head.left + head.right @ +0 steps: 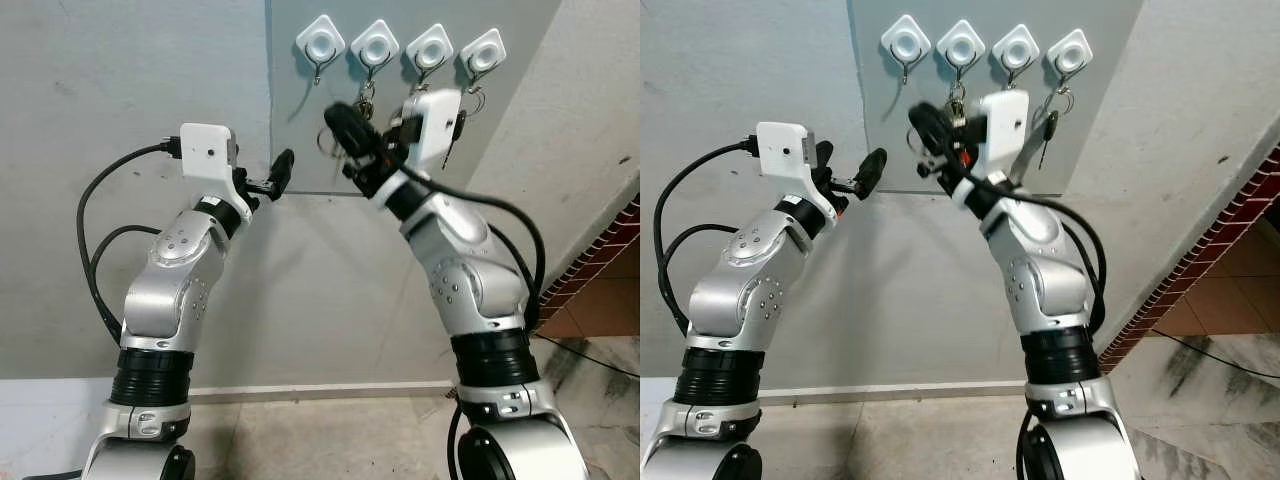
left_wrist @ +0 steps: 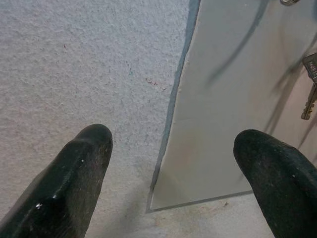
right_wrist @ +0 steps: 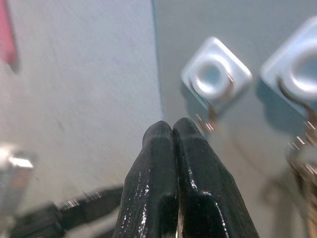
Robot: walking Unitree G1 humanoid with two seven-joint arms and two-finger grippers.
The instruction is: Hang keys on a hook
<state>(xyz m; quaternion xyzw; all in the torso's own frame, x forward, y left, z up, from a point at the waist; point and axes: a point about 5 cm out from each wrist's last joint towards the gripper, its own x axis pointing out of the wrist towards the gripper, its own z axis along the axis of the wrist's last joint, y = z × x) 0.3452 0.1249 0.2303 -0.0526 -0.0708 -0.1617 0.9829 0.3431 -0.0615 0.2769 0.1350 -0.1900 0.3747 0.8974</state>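
A grey board [image 1: 400,110] is stuck on the pale wall [image 1: 120,70], and four white hooks sit in a row along its top. The first hook [image 1: 320,44] has nothing hanging on it. The second hook [image 1: 374,46] has some keys [image 1: 366,98] hanging under it, but the robot's right arm hides part of them. The third hook [image 1: 432,48] has a ring on it, and what hangs from it is behind the arm. The fourth hook [image 1: 483,52] holds a ring with a dark key [image 1: 1048,135] hanging down. The right gripper [image 1: 338,128] is raised up in front of the board, just below the first and second hooks. It looks blurry. In the right wrist view its two black fingers [image 3: 158,163] are pressed tight together, with the bare hook just past their tips. A thin ring shape shows beside the gripper, but I cannot tell if the fingers are holding it. The left gripper [image 1: 281,172] is held up near the board's lower left corner. Its fingers [image 2: 74,168] are spread wide apart with nothing between them. A black cable [image 1: 100,200] loops from the left wrist.
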